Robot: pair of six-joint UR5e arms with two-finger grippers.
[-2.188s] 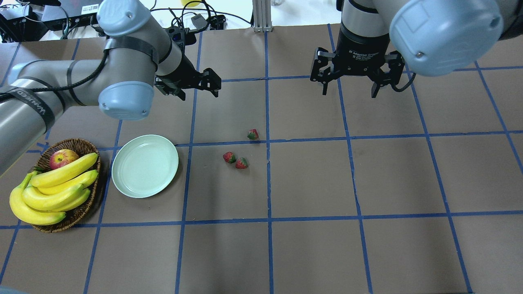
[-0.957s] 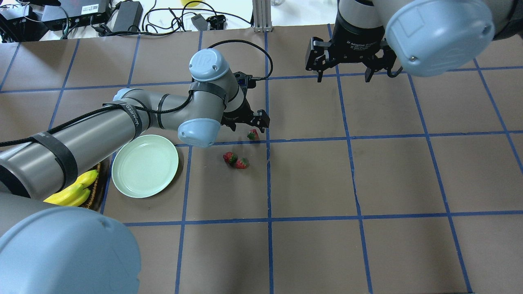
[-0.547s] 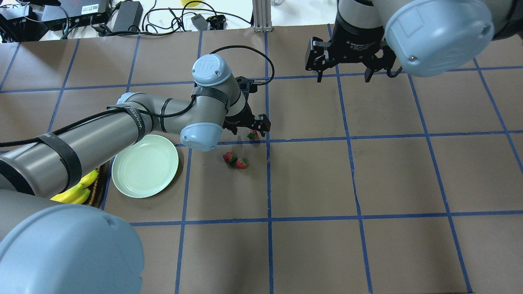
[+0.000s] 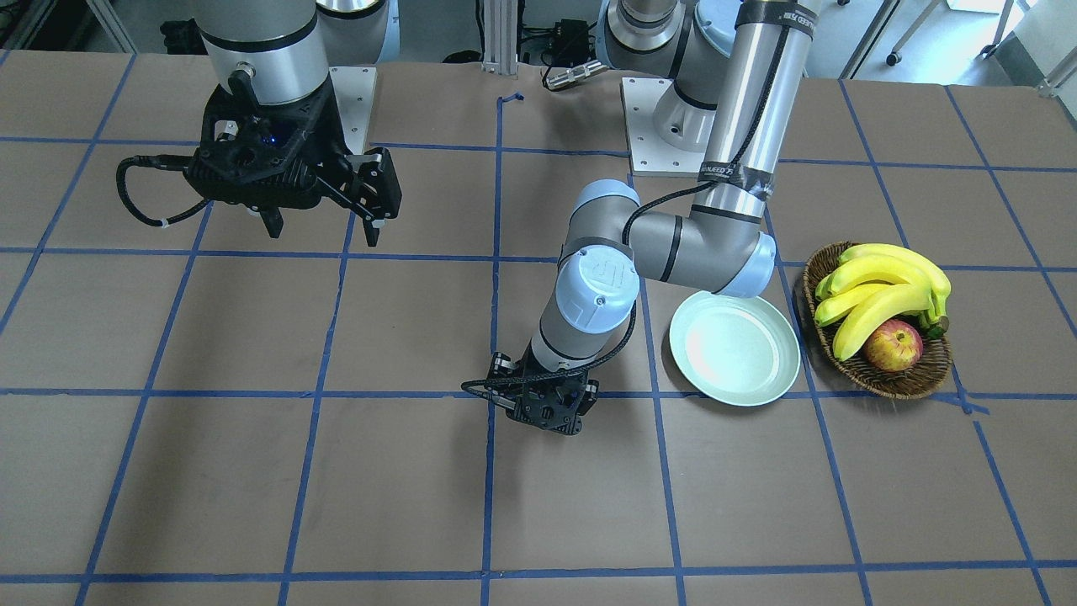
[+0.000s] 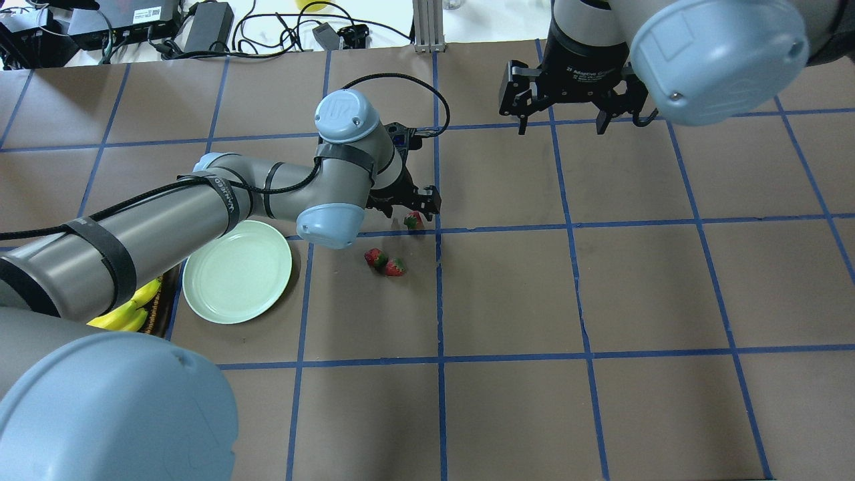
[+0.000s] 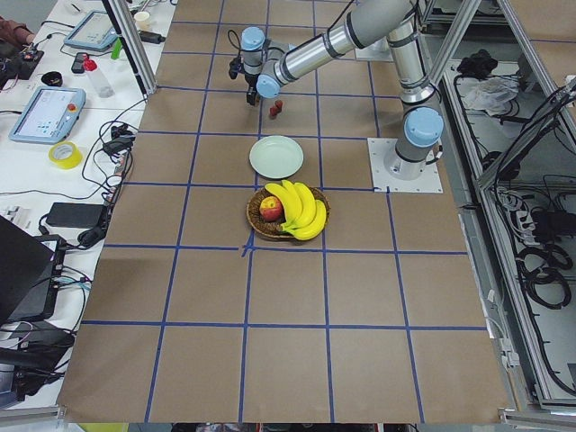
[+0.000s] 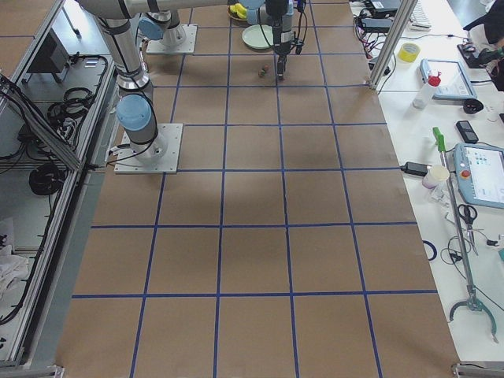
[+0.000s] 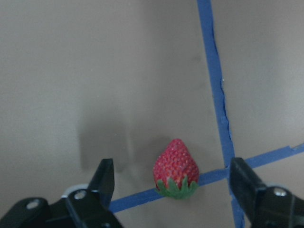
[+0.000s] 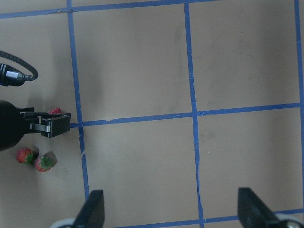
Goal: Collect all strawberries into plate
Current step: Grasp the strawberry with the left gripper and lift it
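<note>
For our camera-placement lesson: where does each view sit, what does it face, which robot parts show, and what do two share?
Front-facing: across the table, facing the robot; left arm, right tool, plate.
Overhead: behind the robot, looking down; left tool around a strawberry.
Exterior left: table's end; left arm, fruit basket.
Exterior right: opposite end; right arm's base nearest.
Left wrist: looking down between its fingertips at that strawberry.
Right wrist: high, looking down; own fingertips.
Shared: overhead and left wrist show the same strawberry.
</note>
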